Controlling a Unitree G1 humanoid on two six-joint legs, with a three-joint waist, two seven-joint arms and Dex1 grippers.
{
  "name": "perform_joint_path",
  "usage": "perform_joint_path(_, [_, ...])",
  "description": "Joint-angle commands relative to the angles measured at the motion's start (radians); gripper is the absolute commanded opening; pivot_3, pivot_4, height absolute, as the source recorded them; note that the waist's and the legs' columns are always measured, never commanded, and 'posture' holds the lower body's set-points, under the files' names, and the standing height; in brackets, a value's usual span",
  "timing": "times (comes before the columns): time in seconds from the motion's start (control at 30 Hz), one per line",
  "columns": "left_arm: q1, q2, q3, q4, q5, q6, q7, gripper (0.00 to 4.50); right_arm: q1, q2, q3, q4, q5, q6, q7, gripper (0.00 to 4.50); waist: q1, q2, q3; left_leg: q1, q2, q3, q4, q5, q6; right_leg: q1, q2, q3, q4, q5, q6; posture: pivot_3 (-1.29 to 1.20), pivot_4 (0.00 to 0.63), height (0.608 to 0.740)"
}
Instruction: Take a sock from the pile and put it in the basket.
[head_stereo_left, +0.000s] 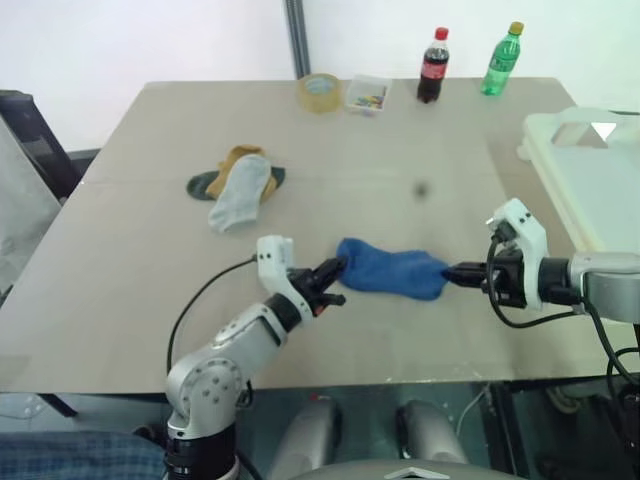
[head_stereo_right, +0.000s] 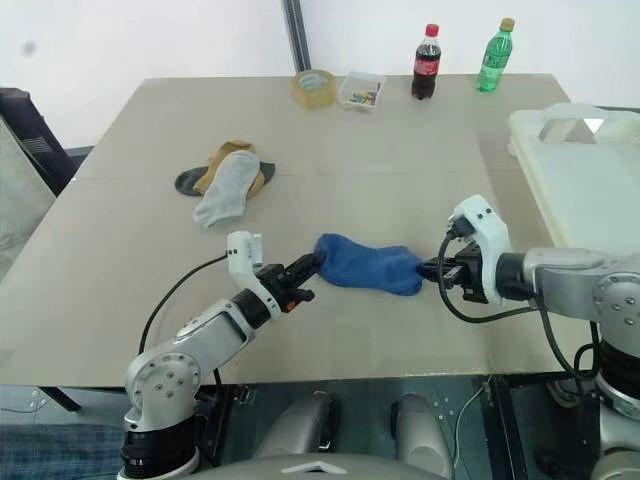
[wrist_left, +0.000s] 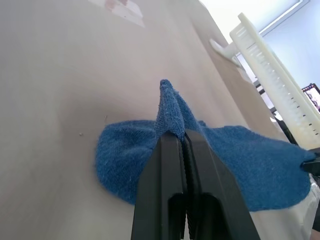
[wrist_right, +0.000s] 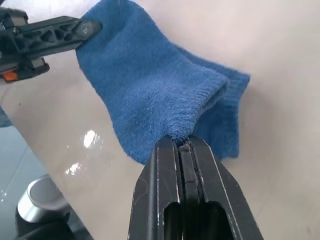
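A blue sock (head_stereo_left: 392, 270) hangs stretched between both grippers near the table's front edge. My left gripper (head_stereo_left: 338, 268) is shut on its left end, and the left wrist view shows the fabric (wrist_left: 170, 112) pinched between the fingers. My right gripper (head_stereo_left: 452, 273) is shut on the cuff end (wrist_right: 192, 117). The pile (head_stereo_left: 238, 185), with light grey, mustard and dark green socks, lies farther back on the left. The cream-white basket (head_stereo_left: 585, 165) stands at the right edge of the table.
At the far edge of the table stand a roll of tape (head_stereo_left: 319, 91), a small clear box (head_stereo_left: 367, 94), a cola bottle (head_stereo_left: 432, 66) and a green bottle (head_stereo_left: 501, 60). Bare tabletop (head_stereo_left: 400, 180) lies between the sock and the basket.
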Motion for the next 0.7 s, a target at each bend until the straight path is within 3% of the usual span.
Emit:
perform_joint_path(0.03, [-0.009, 0.005, -0.018, -0.018, 0.01, -0.024, -0.003, 0.03, 0.008, -0.011, 0.039, 0.014, -0.064, -0.059, 0.006, 0.0, 0.0, 0.0, 0.0, 0.0, 0.0, 0.0, 0.0, 0.0, 0.0, 0.0, 0.0, 0.0, 0.0, 0.0, 0.0, 0.0, 0.15, 0.74])
perform_joint_path(0.33, [0.0, 0.026, -0.056, -0.001, 0.039, -0.012, 0.002, 0.03, -0.013, 0.015, 0.094, 0.057, -0.165, -0.13, 0.015, 0.0, -0.002, 0.0, 0.0, 0.0, 0.0, 0.0, 0.0, 0.001, -0.001, 0.0, 0.0, 0.0, 0.0, 0.0, 0.0, 0.0, 0.15, 0.74])
perform_joint_path(0.7, [0.028, -0.027, -0.107, 0.005, 0.118, -0.12, -0.013, 0.03, -0.011, 0.011, 0.108, 0.055, -0.205, -0.126, 0.04, 0.0, -0.002, 0.0, 0.0, 0.0, 0.0, 0.0, 0.0, 0.001, -0.001, 0.0, 0.001, 0.001, 0.0, 0.0, 0.0, 0.0, 0.15, 0.74])
